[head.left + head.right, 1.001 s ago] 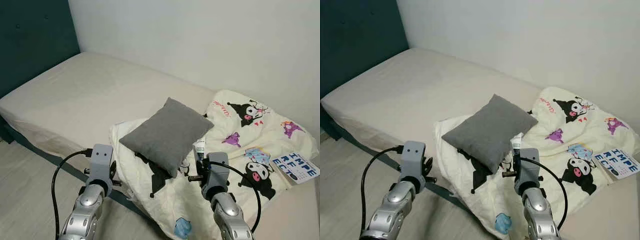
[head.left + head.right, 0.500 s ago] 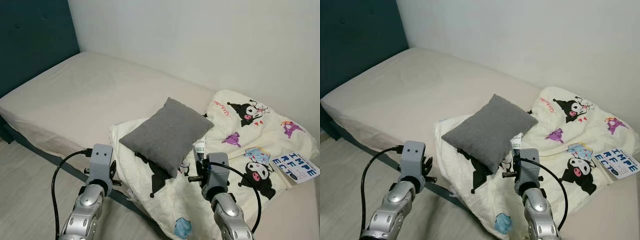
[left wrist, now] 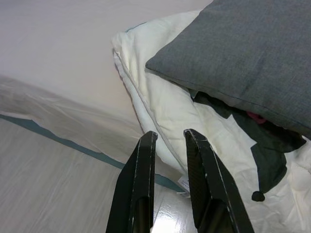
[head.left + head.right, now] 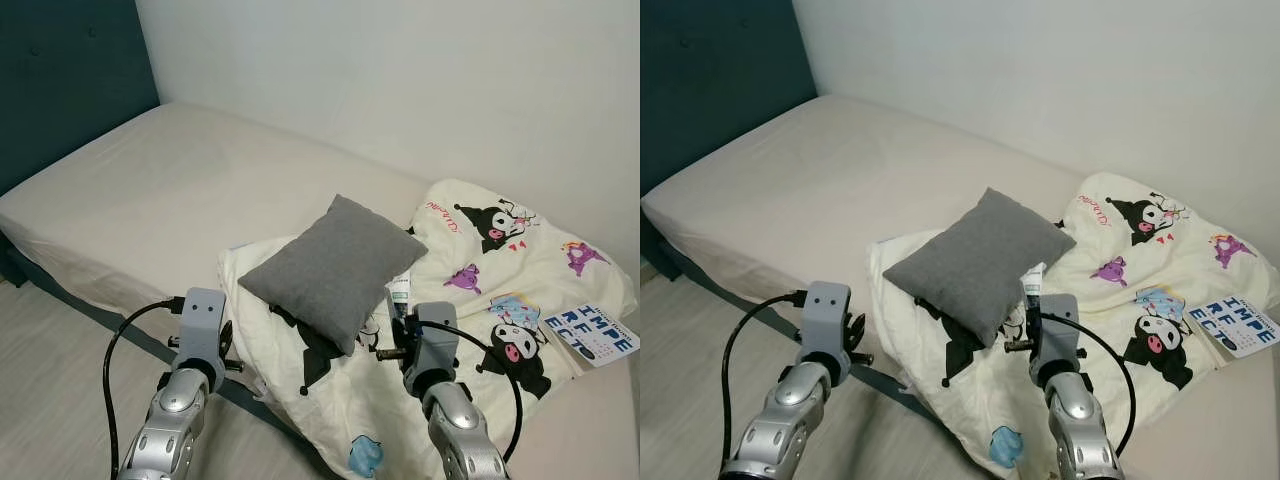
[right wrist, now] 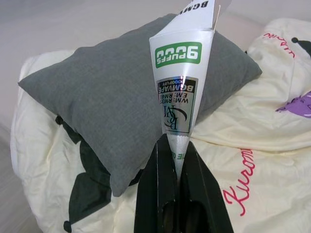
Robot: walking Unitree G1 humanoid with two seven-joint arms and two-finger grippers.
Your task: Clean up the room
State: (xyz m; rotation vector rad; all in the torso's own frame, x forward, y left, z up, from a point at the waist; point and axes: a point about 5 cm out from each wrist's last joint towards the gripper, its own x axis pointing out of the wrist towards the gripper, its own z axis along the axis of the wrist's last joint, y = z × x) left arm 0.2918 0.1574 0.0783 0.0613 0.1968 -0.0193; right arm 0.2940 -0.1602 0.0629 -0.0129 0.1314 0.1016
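Your right claw [image 5: 176,160] is clamped on a white packet [image 5: 183,87], probably a wrapper, held above the cartoon blanket [image 4: 470,290] beside the grey pillow [image 4: 335,268] on the bed [image 4: 150,190]. Left claw [image 3: 167,145], slightly parted and holding nothing, hangs by the bed edge over the floor [image 4: 50,370]

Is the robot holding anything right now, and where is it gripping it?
The right gripper pinches a small white packet by its narrow end; the left gripper holds nothing.
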